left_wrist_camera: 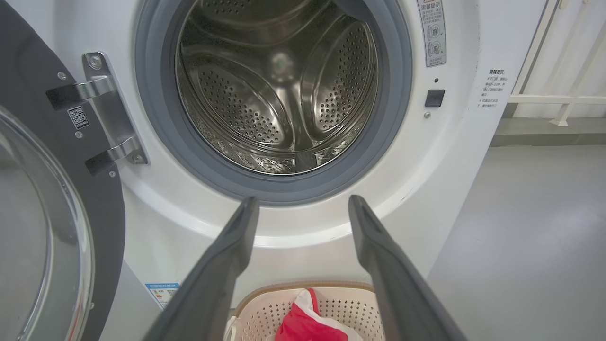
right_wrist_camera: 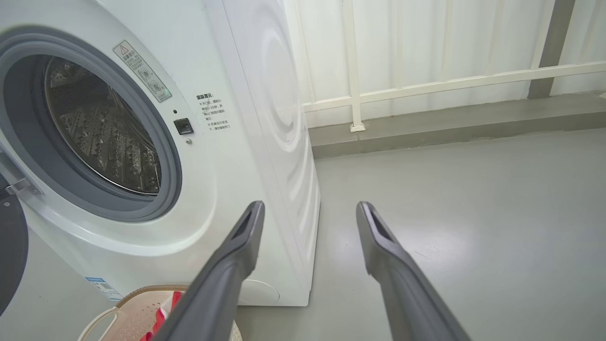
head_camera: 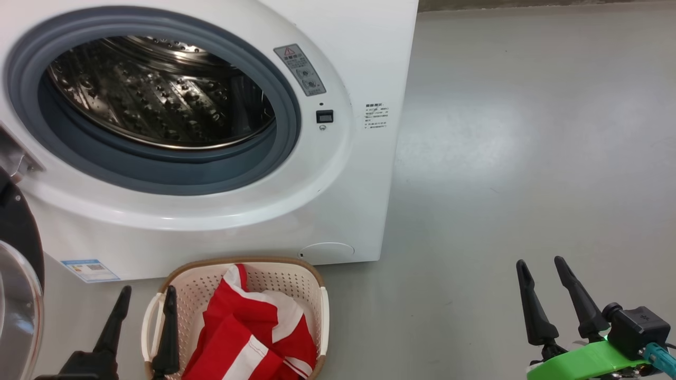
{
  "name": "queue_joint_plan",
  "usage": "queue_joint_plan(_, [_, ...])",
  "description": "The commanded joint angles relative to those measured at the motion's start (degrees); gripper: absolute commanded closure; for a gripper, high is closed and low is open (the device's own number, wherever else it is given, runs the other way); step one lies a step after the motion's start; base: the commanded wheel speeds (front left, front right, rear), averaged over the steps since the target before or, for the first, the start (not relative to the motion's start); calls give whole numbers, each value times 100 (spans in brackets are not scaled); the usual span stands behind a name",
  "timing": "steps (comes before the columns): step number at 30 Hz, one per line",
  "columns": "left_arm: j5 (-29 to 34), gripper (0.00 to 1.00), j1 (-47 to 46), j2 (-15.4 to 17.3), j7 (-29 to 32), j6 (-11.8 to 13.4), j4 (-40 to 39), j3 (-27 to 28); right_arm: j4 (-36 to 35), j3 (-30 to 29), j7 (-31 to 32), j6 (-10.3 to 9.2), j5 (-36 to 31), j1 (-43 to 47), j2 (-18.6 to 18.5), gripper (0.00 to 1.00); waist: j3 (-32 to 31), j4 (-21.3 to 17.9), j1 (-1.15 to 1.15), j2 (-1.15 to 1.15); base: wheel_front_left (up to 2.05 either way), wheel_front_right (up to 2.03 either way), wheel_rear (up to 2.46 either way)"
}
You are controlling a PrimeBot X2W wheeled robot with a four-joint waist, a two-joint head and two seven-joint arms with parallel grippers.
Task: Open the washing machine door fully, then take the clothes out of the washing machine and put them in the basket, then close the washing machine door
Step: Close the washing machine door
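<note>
Grey polished floor (head_camera: 501, 158) carries the small cream perforated plastic basket (head_camera: 296, 285) holding the red, white-striped clothes (head_camera: 237, 327), just before the big white washing machine (head_camera: 343, 200), whose black-rimmed round door (head_camera: 18, 232) stands open at its left. The left gripper (head_camera: 148, 289) and the right gripper (head_camera: 540, 261) hover low, fingers spread apart.

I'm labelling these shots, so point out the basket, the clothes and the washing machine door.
the basket (head_camera: 274, 278): head view, perforated back wall.
the clothes (head_camera: 227, 322): head view, red fabric inside the basket.
the washing machine door (left_wrist_camera: 28, 57): left wrist view, black rim beside the glass window.
</note>
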Motion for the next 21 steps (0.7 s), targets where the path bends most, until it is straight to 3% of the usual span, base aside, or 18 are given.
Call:
queue_joint_plan(1, [-66, 0, -40, 61, -28, 53, -186, 143, -151, 115, -37, 37, -29, 11, -52, 0, -2, 2, 0, 0, 0, 0, 0])
queue_joint_plan(21, [-85, 0, -17, 59, -28, 199, -289, 40, -149, 140, -37, 37, -20, 29, -27, 0, -26, -34, 0, 0, -8, 8, 0])
